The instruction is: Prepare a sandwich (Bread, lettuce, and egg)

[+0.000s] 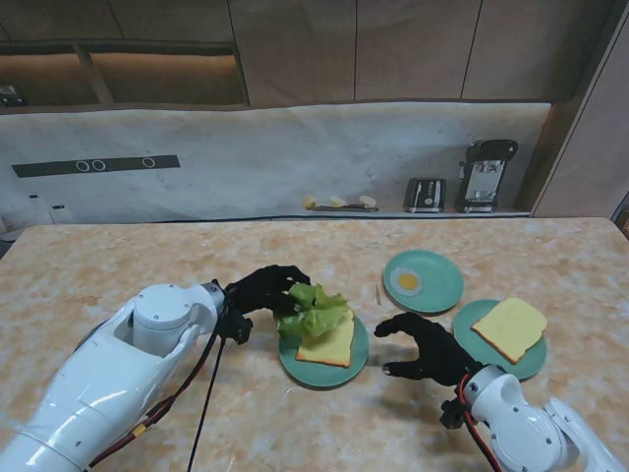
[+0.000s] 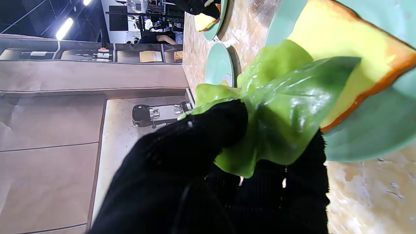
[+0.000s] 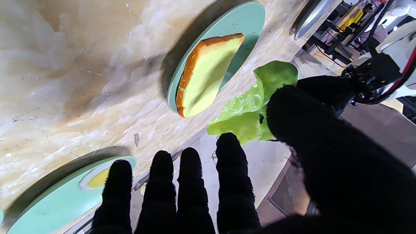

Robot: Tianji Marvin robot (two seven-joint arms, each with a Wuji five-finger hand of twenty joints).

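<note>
A green lettuce leaf [image 1: 314,309] [image 2: 279,120] [image 3: 252,107] hangs over the far left part of a bread slice [image 1: 329,344] [image 2: 344,55] [image 3: 204,76] lying on a teal plate [image 1: 360,362] [image 3: 247,22]. My left hand [image 1: 263,291] [image 2: 211,175], in a black glove, is shut on the leaf's left edge. My right hand [image 1: 425,350] [image 3: 195,188] hovers open just right of that plate, holding nothing. A fried egg [image 1: 407,283] [image 3: 97,178] sits on its own teal plate [image 1: 437,285]. A second bread slice [image 1: 509,327] rests on a third plate [image 1: 472,323] at the right.
The marble table's far edge meets a white backsplash. A toaster [image 1: 425,194] and another appliance [image 1: 486,175] stand back there, with some small pale items [image 1: 339,203] beside them. A tiny thin object [image 1: 377,293] lies on the table left of the egg plate.
</note>
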